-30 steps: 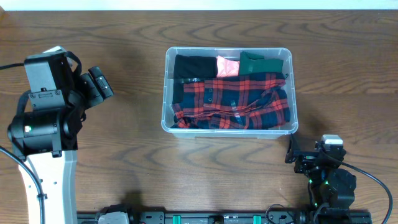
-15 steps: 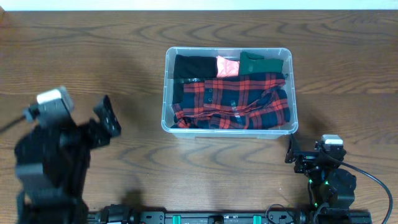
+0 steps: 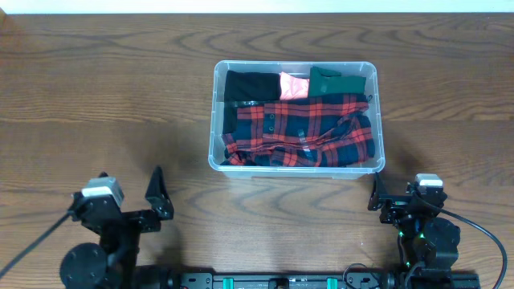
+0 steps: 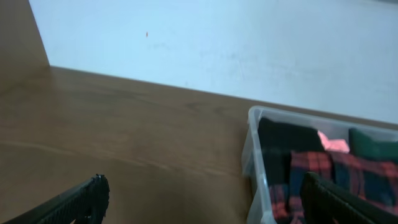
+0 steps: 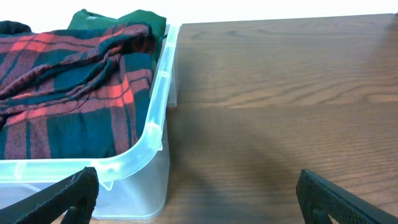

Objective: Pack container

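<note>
The clear container point(image 3: 215, 120) stands mid-table. It holds a red and navy plaid shirt point(image 3: 305, 132) on top, with a black garment point(image 3: 249, 84), a pink one point(image 3: 293, 85) and a green one point(image 3: 337, 82) along its far side. My left gripper point(image 3: 128, 186) is high at the front left, open and empty, well apart from the bin. In the left wrist view the gripper point(image 4: 202, 205) faces bare wood, with the container point(image 4: 252, 155) to its right. My right gripper point(image 3: 401, 195) rests open by the bin's near right corner. In the right wrist view the gripper point(image 5: 199, 202) has the container rim point(image 5: 155, 118) at its left.
Brown wooden table point(image 3: 120, 80) all round the bin. A white wall point(image 4: 217, 43) lies beyond the table's far edge. A black rail with the arm bases point(image 3: 281, 281) runs along the front edge.
My left arm has drawn back from the mid-left of the table to the front left edge, jaws still open. The right arm and the container have not moved.
</note>
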Robot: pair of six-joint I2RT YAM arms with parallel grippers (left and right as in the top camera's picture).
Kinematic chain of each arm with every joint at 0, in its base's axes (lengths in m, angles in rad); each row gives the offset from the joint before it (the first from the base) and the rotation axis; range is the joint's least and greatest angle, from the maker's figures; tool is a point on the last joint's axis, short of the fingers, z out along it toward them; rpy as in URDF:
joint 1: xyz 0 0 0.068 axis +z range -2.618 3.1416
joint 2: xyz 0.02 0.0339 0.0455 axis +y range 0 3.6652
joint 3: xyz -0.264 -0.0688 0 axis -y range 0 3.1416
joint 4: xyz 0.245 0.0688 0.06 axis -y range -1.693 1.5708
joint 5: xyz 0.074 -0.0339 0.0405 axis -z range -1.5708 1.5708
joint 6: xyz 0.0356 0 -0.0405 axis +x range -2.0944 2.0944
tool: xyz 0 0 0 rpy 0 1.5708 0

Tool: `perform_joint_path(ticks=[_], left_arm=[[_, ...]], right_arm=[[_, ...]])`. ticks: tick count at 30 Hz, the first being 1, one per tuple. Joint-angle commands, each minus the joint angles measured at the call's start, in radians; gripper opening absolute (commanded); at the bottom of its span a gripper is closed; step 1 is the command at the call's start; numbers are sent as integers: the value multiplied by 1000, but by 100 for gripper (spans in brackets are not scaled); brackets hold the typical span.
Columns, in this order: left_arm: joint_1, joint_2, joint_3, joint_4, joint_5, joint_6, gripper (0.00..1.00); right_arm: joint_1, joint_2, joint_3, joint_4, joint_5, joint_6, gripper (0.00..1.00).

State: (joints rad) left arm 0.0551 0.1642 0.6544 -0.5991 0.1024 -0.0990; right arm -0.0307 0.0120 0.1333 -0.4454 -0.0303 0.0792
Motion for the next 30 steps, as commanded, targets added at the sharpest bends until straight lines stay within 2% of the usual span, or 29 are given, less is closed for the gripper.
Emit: perform_joint_path(ticks=[1, 8, 30], left_arm=[[-4, -72, -66, 7, 10, 20, 98], [-4, -156, -164, 8, 11, 20, 98], [-5, -162, -420, 117, 11, 20, 98]], right_arm=[[-10, -6, -6, 2, -4, 13, 99], [-10, -6, -6, 1, -4, 13, 99], [-10, -6, -6, 1, -4, 13, 99]])
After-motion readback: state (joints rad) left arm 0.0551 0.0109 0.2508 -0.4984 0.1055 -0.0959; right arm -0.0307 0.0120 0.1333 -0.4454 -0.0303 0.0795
